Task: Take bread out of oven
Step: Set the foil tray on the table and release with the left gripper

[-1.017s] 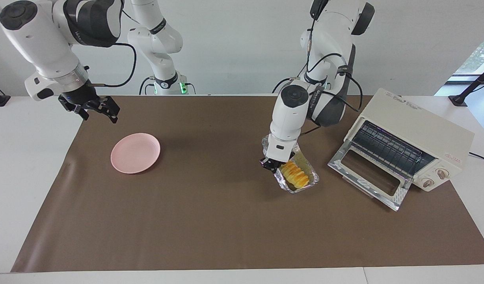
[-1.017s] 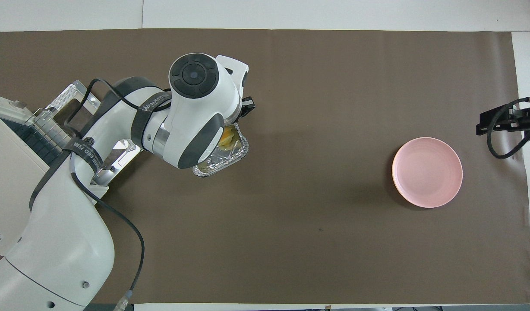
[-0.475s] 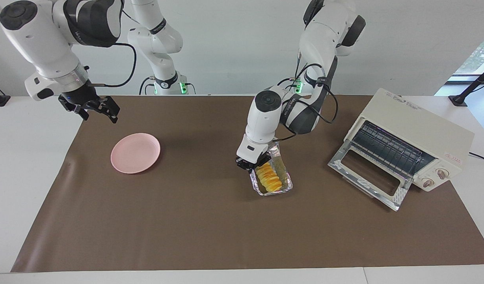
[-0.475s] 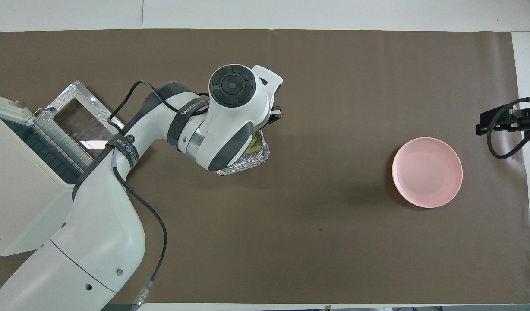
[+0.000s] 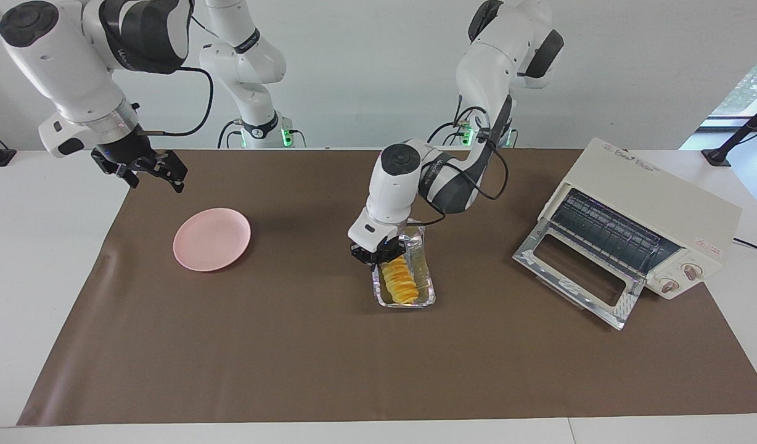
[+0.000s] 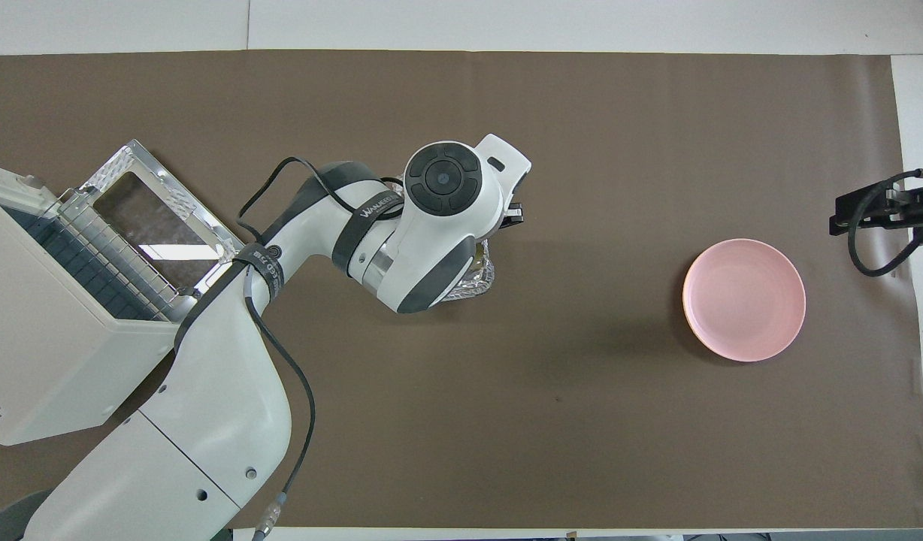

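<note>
The bread (image 5: 397, 283), a ridged golden-yellow loaf, lies in a crinkled foil tray (image 5: 426, 291) out on the brown mat, between the oven and the plate. My left gripper (image 5: 378, 253) is shut on the tray's rim on the long side toward the plate. Whether the tray rests on the mat or hangs just above it, I cannot tell. In the overhead view the arm hides the bread and only a tray edge (image 6: 482, 281) shows. The cream oven (image 5: 653, 206) stands with its glass door (image 5: 574, 278) folded down and its rack bare. My right gripper (image 5: 148, 170) waits open in the air by the mat's edge.
A pink plate (image 5: 212, 239) sits on the mat toward the right arm's end, bare (image 6: 743, 299). The oven's open door (image 6: 142, 207) juts onto the mat at the left arm's end. The left arm's elbow stretches between oven and tray.
The left gripper has carried the foil tray with the bread away from the oven toward the middle of the mat, turning it lengthwise. The right arm has not moved.
</note>
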You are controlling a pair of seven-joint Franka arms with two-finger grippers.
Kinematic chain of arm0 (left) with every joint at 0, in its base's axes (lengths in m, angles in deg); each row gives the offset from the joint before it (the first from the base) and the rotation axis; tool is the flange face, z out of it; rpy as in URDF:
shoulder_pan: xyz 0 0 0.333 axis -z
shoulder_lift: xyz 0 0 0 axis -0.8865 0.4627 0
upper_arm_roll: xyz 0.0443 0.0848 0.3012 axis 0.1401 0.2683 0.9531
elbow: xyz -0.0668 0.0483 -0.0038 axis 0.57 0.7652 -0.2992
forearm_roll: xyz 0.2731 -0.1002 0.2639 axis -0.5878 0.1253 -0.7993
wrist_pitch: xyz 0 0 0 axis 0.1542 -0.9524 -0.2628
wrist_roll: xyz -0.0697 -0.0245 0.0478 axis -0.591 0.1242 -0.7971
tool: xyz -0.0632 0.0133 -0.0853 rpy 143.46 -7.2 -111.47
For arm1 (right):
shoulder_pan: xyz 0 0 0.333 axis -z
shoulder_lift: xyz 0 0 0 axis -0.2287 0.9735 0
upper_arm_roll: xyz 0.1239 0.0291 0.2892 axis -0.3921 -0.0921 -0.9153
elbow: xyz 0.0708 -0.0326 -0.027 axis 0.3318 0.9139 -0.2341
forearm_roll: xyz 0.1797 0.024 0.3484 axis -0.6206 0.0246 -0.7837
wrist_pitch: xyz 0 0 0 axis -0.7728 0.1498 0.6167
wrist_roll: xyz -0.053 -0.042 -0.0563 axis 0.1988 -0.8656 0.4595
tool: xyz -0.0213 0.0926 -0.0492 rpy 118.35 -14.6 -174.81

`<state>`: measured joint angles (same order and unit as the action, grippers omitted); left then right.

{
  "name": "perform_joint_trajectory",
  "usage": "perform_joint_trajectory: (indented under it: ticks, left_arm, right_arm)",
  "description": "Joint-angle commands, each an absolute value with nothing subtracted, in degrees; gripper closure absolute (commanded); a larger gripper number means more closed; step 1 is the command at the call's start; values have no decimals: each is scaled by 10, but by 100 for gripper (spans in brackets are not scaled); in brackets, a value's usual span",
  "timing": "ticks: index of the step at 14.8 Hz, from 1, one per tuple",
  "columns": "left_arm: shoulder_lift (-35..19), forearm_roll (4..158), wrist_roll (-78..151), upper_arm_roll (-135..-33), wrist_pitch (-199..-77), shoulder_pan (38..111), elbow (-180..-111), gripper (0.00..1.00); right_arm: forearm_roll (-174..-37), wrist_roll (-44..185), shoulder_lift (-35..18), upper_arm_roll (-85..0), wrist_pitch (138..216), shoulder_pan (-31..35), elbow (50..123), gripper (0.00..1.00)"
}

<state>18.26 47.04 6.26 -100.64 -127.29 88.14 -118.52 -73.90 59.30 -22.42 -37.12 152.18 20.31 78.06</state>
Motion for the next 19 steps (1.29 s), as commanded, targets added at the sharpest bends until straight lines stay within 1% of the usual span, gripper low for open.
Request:
perform_joint_trajectory:
  ticks: [1,9,10,11,12,13,14,17,19]
  left_arm:
    - [195,466,70,-1003,-1294,892,-1167,100]
    - [195,466,67,-1003,-1313,908,-1200,100]
    - [195,466,62,-1003,-1314,908,-1204,88]
    - [195,466,56,-1003,-1318,908,-1206,61]
    - [195,466,48,-1003,-1325,908,-1206,31]
    - [195,466,40,-1003,-1327,913,-1205,8]
    - [194,466,35,-1002,-1323,913,-1203,0]
    - [192,466,35,-1002,-1302,906,-1199,0]
    - [187,466,37,-999,-1258,891,-1189,0]
  right_arm:
    - [-749,588,-238,-376,1525,210,796,0]
    - [-749,588,-238,-376,1525,210,796,0]
    - [-749,588,-238,-376,1525,210,796,0]
    - [-749,588,-238,-376,1525,210,796,0]
    - [-749,588,-238,-376,1525,210,796,0]
    - [-749,588,-238,-376,1525,210,796,0]
    - [-749,588,-238,-376,1525,210,796,0]
    - [-749,588,-238,-376,1525,210,796,0]
    - [-749,588,-238,-376,1525,210,796,0]
